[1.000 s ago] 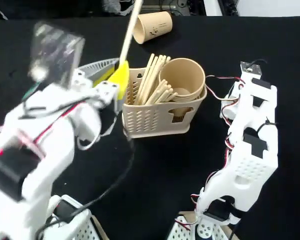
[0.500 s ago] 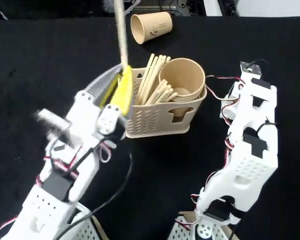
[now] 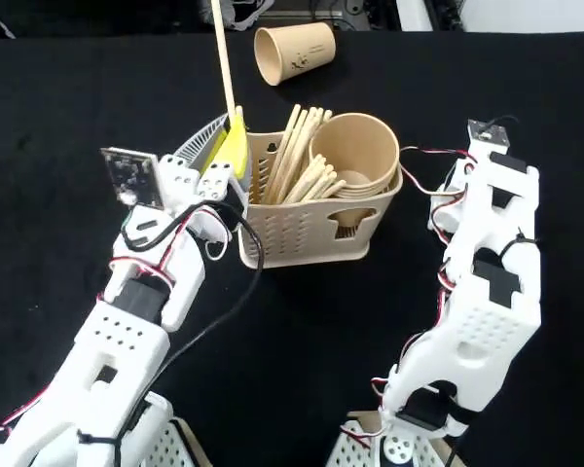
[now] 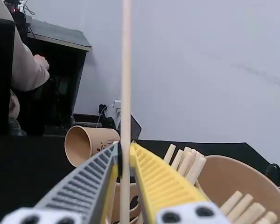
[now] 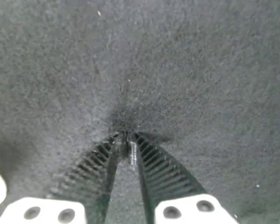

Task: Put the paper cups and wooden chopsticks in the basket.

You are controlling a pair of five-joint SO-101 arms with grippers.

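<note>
Left gripper [image 3: 229, 146]: one grey jaw and one yellow jaw, pinched together on a single wooden chopstick – no gap shows beyond the stick's own width.
Held chopstick [image 3: 221, 63]: stands nearly upright between the jaws, and its long upper part rises well past the jaw tips.
Basket [image 3: 307, 233]: beige and slotted, just beside the yellow jaw, whose tip sits at the basket's corner rim; whether the two touch cannot be told.
Bundled chopsticks [image 3: 300, 156]: a leaning sheaf inside the basket, in the part nearest the left jaws.
Cup in basket [image 3: 355, 151]: a tan paper cup standing mouth up, on the far side of the sheaf from the left jaws, with more chopsticks resting against it.
Loose cup [image 3: 294, 51]: lies on its side on the black table [image 3: 78, 107], well beyond the left jaw tips, with its open mouth turned toward them.
Right gripper [image 5: 127, 148]: both dark jaws closed tip to tip with nothing between them – the tips point at bare black cloth, well apart from the basket.
</note>
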